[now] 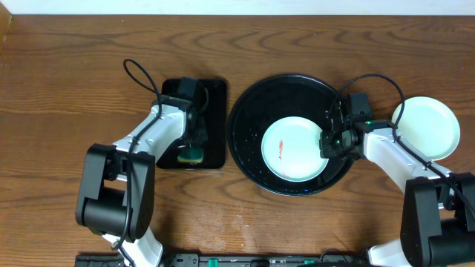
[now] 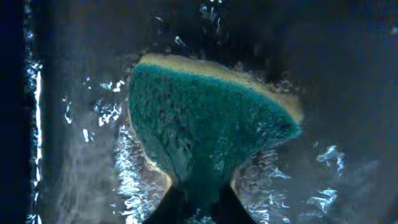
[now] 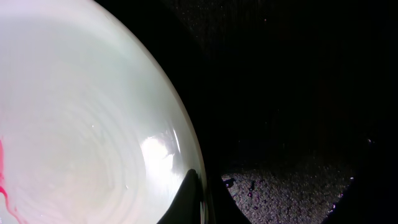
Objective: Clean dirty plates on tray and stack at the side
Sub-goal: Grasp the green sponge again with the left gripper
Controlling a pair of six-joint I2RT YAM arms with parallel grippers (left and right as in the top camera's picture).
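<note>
A pale plate (image 1: pixel 295 148) with a red smear (image 1: pixel 280 148) lies in the round black tray (image 1: pixel 249 111). My right gripper (image 1: pixel 326 142) is shut on the plate's right rim. In the right wrist view the rim (image 3: pixel 198 158) runs between the two dark fingers (image 3: pixel 186 202), and the plate (image 3: pixel 81 118) fills the left half. A second pale plate (image 1: pixel 427 127) rests on the wood at the far right. My left gripper (image 1: pixel 194 144) is shut on a green and yellow sponge (image 1: pixel 191 156). In the left wrist view the sponge (image 2: pixel 205 124) fans out from the left gripper (image 2: pixel 200 205).
A small rectangular black tray (image 1: pixel 215 111), wet inside (image 2: pixel 93 112), lies under the sponge, left of the round tray. Brown wood tabletop (image 1: pixel 67 89) surrounds both trays. Water drops speckle the round tray's floor (image 3: pixel 286 186). Cables loop above both arms.
</note>
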